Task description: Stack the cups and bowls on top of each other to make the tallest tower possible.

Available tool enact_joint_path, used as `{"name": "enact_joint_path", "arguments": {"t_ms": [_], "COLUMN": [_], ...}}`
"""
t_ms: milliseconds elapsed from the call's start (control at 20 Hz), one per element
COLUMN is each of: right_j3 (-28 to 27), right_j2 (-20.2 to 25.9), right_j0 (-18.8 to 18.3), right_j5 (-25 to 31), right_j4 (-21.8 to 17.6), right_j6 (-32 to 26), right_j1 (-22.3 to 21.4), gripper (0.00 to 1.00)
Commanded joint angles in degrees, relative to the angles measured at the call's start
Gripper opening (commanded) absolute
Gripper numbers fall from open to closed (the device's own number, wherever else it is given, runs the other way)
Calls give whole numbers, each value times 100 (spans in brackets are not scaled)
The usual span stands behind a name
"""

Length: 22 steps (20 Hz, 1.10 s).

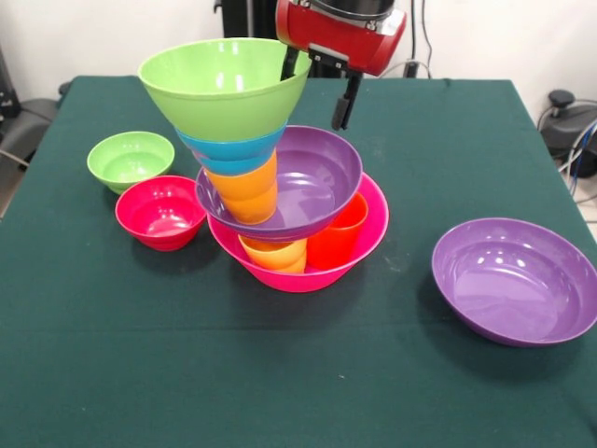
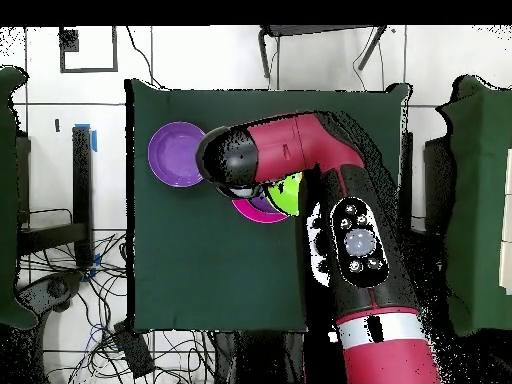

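No readable text, labels, brands or numbers in either view. The bowls, the cups and the green table cloth point(image 1: 280, 373) are plain, no print. The red arm housing point(image 1: 340, 33) above the tower point(image 1: 270, 177) carries no legible marking in the front view. In the overhead view the arm point(image 2: 350, 250) shows a round button cluster point(image 2: 357, 243), but any symbols on it are too small to read.

Glossy smooth plastic bowls point(image 1: 515, 278) and cups point(image 1: 244, 191) sit on a matt green cloth-covered table point(image 1: 280, 373).
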Motion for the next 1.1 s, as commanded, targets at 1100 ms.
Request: {"name": "enact_joint_path", "arguments": {"t_ms": [1100], "right_j3": [31], "right_j2": [354], "right_j0": [-97], "right_j5": [-101], "right_j4": [-97], "right_j6": [-1245], "right_j1": [145], "gripper": [100]}}
